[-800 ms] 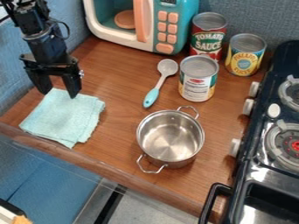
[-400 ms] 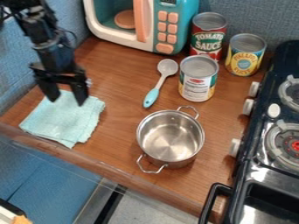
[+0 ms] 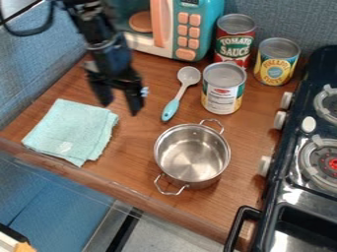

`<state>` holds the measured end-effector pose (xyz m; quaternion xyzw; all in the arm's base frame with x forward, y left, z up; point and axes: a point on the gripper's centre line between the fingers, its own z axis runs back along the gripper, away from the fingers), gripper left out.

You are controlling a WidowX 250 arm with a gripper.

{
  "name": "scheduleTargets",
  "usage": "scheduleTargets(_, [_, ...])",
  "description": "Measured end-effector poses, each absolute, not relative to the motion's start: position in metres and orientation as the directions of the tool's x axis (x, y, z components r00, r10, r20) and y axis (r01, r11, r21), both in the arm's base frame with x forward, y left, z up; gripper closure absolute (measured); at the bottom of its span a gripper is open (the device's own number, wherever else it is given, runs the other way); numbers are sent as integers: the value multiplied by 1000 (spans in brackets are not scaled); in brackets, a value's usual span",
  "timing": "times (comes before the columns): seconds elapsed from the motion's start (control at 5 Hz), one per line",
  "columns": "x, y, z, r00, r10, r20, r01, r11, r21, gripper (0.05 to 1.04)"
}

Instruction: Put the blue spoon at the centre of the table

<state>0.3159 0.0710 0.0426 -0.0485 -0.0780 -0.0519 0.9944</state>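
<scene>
Weight should be slight in the slim, light-blue and grey spoon [image 3: 172, 106], which lies flat above the centre of the frame, just beyond the shiny two-handled metal pot [image 3: 192, 156]. Taking its parts from the near end, the thick blue handle [image 3: 170, 109] looks smooth, perhaps a little slippery, and stiff enough to bear a firm squeeze without harm. That is where I would take hold, a touch up from the rounded tip, with one finger on each long side (the pot's rim is near, so mind the swing on that side). The narrow grey neck would give less to grip, and a hold too far down the handle might let the far end droop. As for looks, the handle is pale blue and swells toward its tip, the neck is thin, and the round grey bowl [image 3: 189, 75] leans toward the upper right, near the tall labelled tin can [image 3: 222, 88]. Left of the spoon, in the upper left of the frame, the black two-finger gripper [image 3: 121, 107] hangs over the brown wooden table [image 3: 135, 157] with its jaws wide apart and nothing between them.
</scene>
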Motion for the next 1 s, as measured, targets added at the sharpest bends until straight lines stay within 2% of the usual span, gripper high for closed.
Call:
scheduleTargets(0.4, [347, 42, 51, 970, -124, 211, 136, 990, -48, 84])
scheduleTargets(1.0, [372, 31, 15, 988, -77, 133, 82, 996, -40, 85])
